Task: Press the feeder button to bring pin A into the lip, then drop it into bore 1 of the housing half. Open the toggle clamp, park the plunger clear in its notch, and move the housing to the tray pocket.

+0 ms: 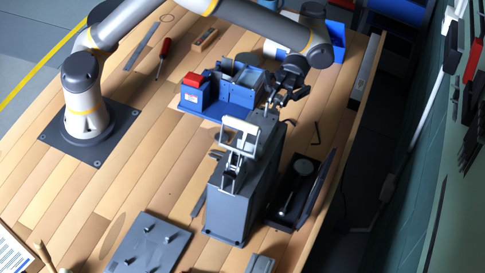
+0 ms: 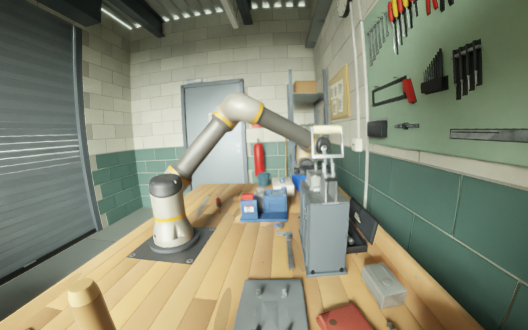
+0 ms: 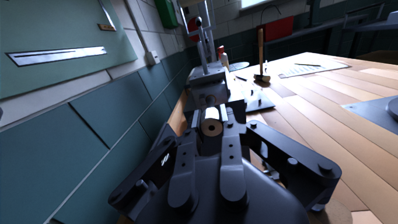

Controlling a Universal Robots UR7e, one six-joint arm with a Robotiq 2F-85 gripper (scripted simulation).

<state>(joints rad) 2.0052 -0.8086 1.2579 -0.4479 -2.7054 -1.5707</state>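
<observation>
My gripper [image 1: 276,101] [image 3: 210,116] hangs at the far end of the tall grey fixture block [image 1: 244,176] [image 2: 323,227], between it and the blue feeder [image 1: 224,91] [image 2: 264,205]. The plunger knob [image 3: 210,124], a pale cylinder on a thin rod, is gripped in the closed fingers, and its rod runs into the grey housing half [image 1: 263,124] [image 3: 208,84] on top of the fixture. The toggle clamp's handle [image 1: 239,134] [image 2: 326,142] stands raised above the block. The feeder's red button [image 1: 193,79] [image 2: 247,197] sits on its left end. Pin A is not visible.
Behind the work is a blue bin [image 1: 335,39], and to the right is the green tool wall [image 2: 440,90]. The grey tray [image 1: 149,244] [image 2: 272,302] lies at the near edge. A dial-gauge case [image 1: 298,190], a hex key [image 1: 316,133], a screwdriver [image 1: 162,56] and a mallet [image 3: 261,55] lie about the bench.
</observation>
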